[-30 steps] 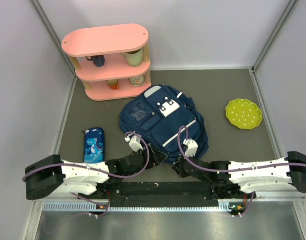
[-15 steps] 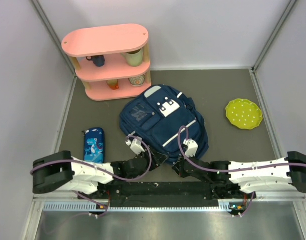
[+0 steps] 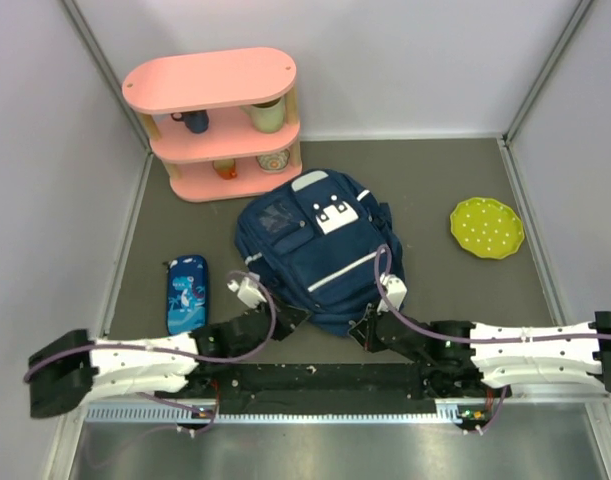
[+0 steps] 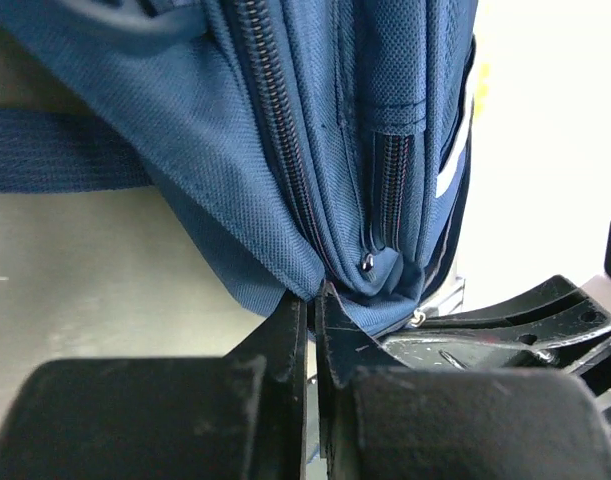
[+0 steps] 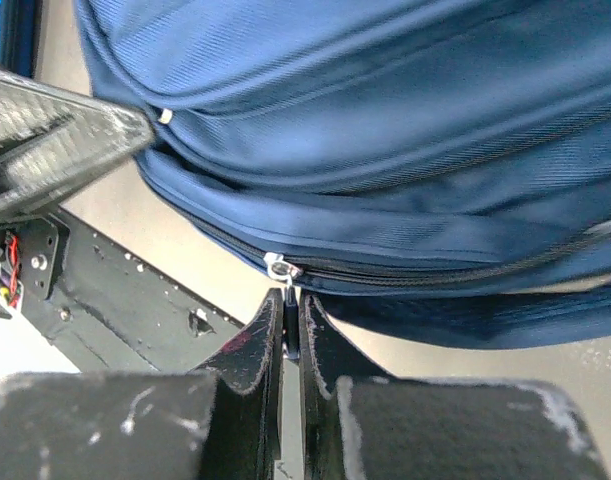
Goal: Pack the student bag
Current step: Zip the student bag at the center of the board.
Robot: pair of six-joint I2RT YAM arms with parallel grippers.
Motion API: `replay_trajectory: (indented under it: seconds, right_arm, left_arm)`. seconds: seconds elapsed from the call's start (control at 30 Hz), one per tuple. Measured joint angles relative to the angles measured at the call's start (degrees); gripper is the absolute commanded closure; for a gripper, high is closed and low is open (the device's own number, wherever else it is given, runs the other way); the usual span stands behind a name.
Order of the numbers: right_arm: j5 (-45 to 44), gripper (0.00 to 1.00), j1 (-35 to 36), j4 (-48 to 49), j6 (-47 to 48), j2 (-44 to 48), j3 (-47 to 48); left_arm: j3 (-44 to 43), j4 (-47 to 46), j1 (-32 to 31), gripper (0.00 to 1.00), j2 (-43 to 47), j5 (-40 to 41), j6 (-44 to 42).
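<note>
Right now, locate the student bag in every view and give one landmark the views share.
Top external: student bag at centre, in front of the pink shelf.
Left wrist: fills the top; left fingers pinch its corner.
Right wrist: fills the top; right fingers pinch its zipper pull.
Shared landmark: the bag's near edge, where both pinches sit.

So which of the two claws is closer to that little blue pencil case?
Left. The left gripper is shut on the student bag's near edge, just right of the pencil case; the right gripper pinches that edge farther right.
</note>
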State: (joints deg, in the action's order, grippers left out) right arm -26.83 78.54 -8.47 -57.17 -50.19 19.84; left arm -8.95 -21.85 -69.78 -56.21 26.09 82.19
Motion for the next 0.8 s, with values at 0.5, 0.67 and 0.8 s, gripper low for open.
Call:
replay_trajectory:
  seconds: [0.5,0.67,0.8]
  right_arm:
    - [0.2,1.00,-1.9,-3.5,-1.5,0.1,-0.3]
    - [0.4,1.00,-1.9,-3.1,-0.5,-2.4,-0.3]
    - [0.6,1.00,-2.0,-1.9,0.3,-4.0,-0.3]
  left_arm:
    - [3.3,42.2,25.5,0.37,42.3,-12.0,-16.2]
    - [-1.5,46.0,27.0,0.10,31.9,-13.2,-18.9]
    - [-4.2,46.6,26.8,0.01,32.1,-15.2,-18.4]
